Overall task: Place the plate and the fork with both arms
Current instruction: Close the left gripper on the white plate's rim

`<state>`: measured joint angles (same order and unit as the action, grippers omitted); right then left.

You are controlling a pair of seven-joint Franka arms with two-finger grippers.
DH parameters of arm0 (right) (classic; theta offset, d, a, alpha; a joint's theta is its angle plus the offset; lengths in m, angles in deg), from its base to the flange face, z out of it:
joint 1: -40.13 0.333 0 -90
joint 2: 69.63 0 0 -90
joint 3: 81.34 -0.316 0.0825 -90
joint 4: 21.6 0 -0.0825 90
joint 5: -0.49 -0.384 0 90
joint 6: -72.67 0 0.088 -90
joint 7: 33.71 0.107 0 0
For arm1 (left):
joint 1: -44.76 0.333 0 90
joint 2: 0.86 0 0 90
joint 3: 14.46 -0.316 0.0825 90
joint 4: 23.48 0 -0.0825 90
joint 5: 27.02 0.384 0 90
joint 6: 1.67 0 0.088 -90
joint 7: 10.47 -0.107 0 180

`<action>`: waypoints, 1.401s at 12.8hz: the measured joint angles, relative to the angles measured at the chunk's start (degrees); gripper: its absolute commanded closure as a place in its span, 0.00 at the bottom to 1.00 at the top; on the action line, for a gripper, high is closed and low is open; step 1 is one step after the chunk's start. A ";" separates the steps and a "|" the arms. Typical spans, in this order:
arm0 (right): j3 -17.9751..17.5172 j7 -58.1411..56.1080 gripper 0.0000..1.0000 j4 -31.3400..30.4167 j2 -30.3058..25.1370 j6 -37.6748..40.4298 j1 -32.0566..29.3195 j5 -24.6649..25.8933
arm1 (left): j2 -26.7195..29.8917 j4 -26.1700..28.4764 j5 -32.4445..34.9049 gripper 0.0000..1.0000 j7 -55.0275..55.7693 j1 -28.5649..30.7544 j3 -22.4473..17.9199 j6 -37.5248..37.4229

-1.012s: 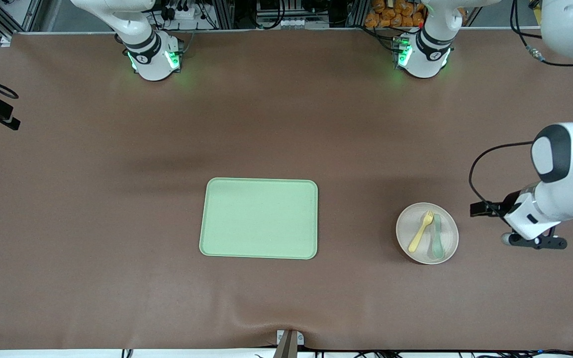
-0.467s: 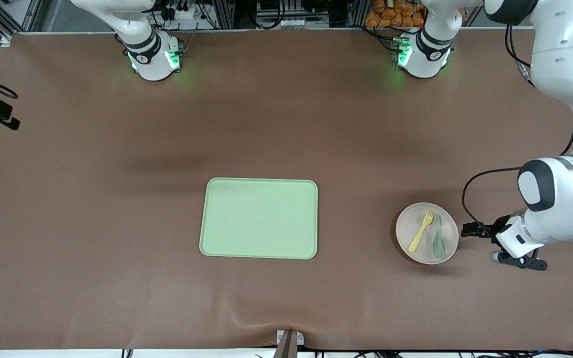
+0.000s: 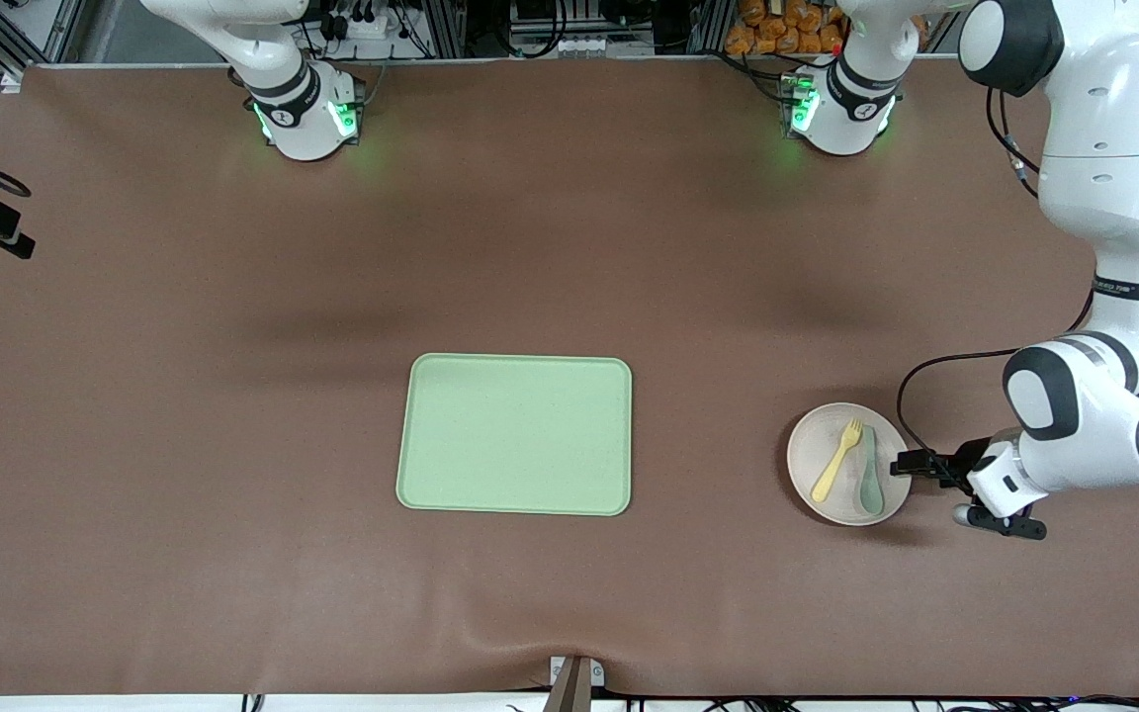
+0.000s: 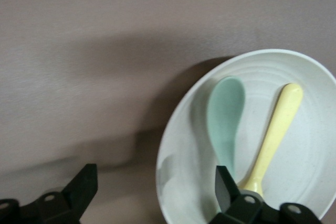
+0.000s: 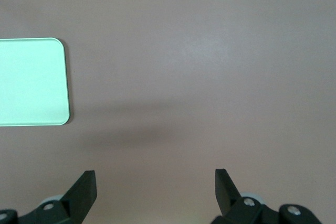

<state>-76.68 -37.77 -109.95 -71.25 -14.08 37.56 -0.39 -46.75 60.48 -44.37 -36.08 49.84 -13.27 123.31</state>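
- Plate (image 3: 849, 463), round and pale, rests on the brown worktop (image 3: 233, 396) toward the left arm's end, well apart from the light-green tray (image 3: 516, 434) at the middle.
- Fork (image 3: 837, 460), yellow, lies in the plate, tines pointing toward the robots' bases; a grey-green spoon (image 3: 868, 475) lies just beside it in the same plate, on the side toward the left arm's end.
- Left pincer (image 4: 155, 184) hangs low at the plate's edge, at the side toward the left arm's end of the worktop. Its fingers (image 4: 81, 182) are spread wide and grasp nothing; in the left wrist view one finger is over the bare worktop and the other over the plate near the fork's tines, so the rim lies between them.
- Right pincer (image 5: 155, 187) is released as well, fingers wide apart over bare worktop, with a corner of the tray showing in the right wrist view. That arm's base and pincer show in the front view; the arm waits.
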 measured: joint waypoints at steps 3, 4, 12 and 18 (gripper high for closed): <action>-0.01 0.00 0.00 0.00 0.00 0.00 0.00 0.00 | -0.45 -0.01 -0.01 0.25 -1.09 -0.19 0.02 0.00; -0.03 0.00 0.00 0.00 0.00 0.00 0.00 0.00 | -0.59 0.00 -0.02 0.30 -1.81 -0.16 0.02 0.00; -0.57 0.00 0.00 0.00 -0.01 0.01 0.00 -0.01 | -0.78 -0.02 -0.02 0.68 -3.20 -0.14 0.01 0.00; -0.58 0.00 0.00 0.00 -0.01 0.10 0.00 -0.01 | -0.78 -0.16 -0.02 0.79 -3.72 -0.08 -0.02 0.00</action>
<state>-77.26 -37.77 -109.94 -71.26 -13.98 37.57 -0.41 -47.53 60.32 -44.39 -39.80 49.76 -13.30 123.31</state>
